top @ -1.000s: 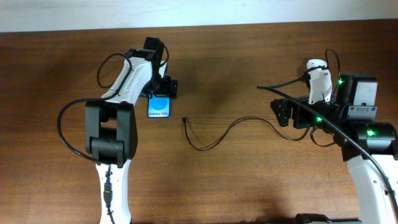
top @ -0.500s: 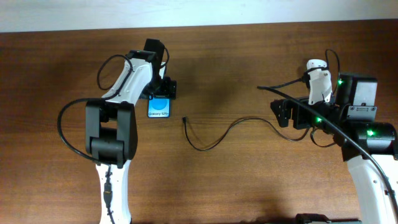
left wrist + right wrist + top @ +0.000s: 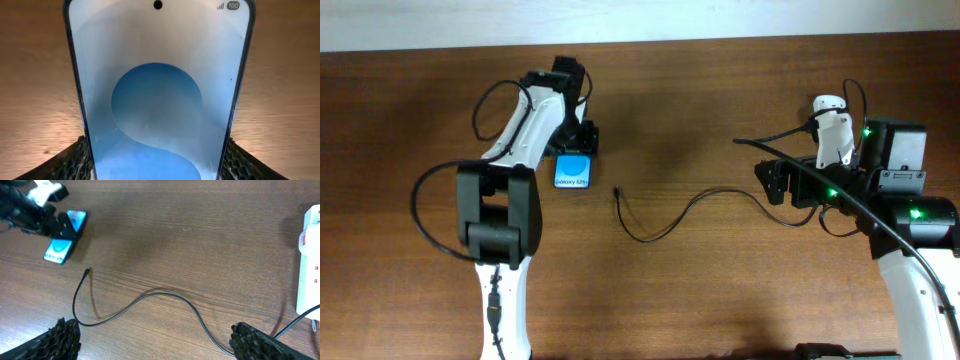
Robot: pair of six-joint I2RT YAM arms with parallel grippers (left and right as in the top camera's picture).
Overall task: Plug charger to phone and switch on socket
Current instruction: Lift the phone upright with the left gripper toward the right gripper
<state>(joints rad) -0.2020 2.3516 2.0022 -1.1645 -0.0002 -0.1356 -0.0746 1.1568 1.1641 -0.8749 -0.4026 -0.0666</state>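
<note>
The phone (image 3: 573,172), with a blue screen, lies on the table left of centre. My left gripper (image 3: 577,141) is closed on its far end. In the left wrist view the phone (image 3: 159,90) fills the gap, with a finger against each edge. The charger (image 3: 665,224) curves across the middle of the table, and its plug tip (image 3: 617,190) lies free to the right of the phone. The white socket (image 3: 831,130) lies at the right. My right gripper (image 3: 775,182) is open and empty, hovering over the cable (image 3: 150,296). The socket's end (image 3: 310,260) shows at the right edge of the right wrist view.
The brown wooden table (image 3: 700,290) carries only these things. The robots' black cables loop beside the left arm (image 3: 440,180) and the right arm base (image 3: 905,200). The phone and left gripper also show in the right wrist view (image 3: 64,235).
The phone has shifted slightly to the left and turned a little with my left gripper. The cable and the right arm have not moved.
</note>
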